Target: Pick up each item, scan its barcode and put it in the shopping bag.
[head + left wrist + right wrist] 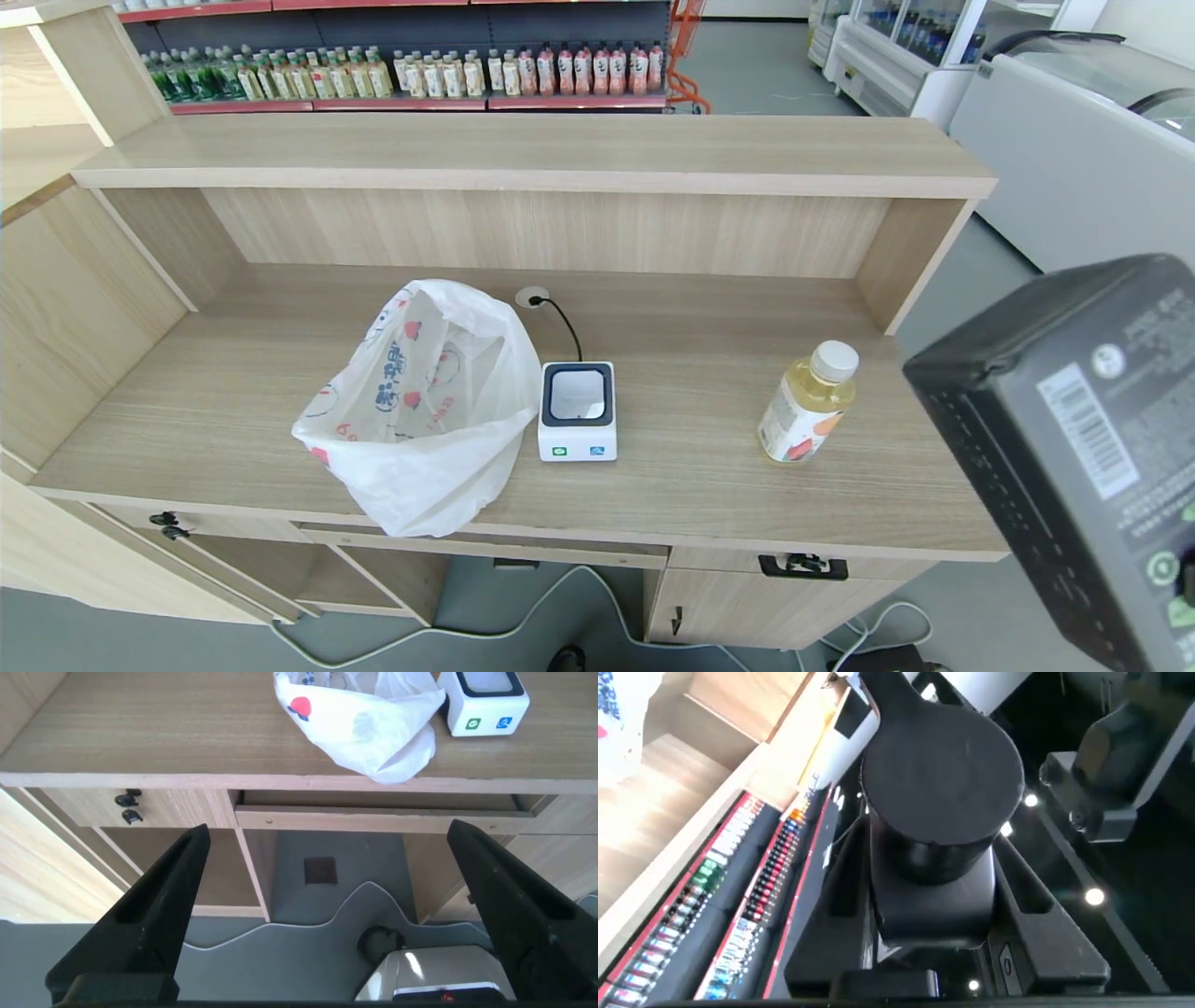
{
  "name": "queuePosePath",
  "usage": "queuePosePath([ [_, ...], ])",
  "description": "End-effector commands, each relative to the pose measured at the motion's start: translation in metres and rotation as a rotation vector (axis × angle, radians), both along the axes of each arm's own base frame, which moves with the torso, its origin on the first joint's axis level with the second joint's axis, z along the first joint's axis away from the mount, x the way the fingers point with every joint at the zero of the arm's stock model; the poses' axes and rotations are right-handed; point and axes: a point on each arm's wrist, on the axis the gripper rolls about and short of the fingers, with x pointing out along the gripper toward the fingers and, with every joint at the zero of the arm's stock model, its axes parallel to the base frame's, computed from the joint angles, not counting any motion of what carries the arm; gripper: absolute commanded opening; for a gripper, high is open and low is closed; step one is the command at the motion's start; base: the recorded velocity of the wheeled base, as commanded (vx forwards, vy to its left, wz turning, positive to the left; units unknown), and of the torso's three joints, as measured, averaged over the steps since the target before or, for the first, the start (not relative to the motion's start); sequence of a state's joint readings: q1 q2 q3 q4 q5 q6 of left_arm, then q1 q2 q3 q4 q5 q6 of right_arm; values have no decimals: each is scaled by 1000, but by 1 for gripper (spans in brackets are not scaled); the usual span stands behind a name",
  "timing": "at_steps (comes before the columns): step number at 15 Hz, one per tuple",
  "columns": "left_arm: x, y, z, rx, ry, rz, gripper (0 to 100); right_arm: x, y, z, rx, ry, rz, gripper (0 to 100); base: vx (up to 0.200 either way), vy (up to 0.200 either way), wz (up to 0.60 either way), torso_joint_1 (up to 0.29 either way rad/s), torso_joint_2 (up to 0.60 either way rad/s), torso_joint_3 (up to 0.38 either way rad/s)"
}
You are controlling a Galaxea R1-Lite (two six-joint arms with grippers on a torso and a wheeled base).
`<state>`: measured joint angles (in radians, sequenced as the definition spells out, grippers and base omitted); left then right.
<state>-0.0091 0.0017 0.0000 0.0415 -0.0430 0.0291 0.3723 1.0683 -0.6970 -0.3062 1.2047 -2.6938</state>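
Black carton [1074,448], white barcode label [1088,429] facing the camera, clamped in right hand [929,901]; left hand [327,924] spread apart.

Light wooden counter [709,401] with a raised back ledge [523,149]. Round cable hole [530,298] near the back wall, black cable [566,329] running out of it. Below, a black drawer handle [803,565] (another at the left end). Behind, red shelves of bottled drinks [420,75]; white freezers [1074,140] at right. White cord [467,633] on the grey floor.
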Motion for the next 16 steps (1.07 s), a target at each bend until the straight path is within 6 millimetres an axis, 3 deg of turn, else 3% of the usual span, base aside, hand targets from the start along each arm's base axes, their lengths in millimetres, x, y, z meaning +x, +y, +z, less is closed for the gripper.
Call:
queuePosePath([
  [1,0,0,0,0,0,0,100,-12,-4,5,12,-33,8,0,0,0,0,0,0,0],
  [16,0,0,0,0,0,0,100,-22,0,0,-6,-7,68,0,0,0,0,0,0,0],
])
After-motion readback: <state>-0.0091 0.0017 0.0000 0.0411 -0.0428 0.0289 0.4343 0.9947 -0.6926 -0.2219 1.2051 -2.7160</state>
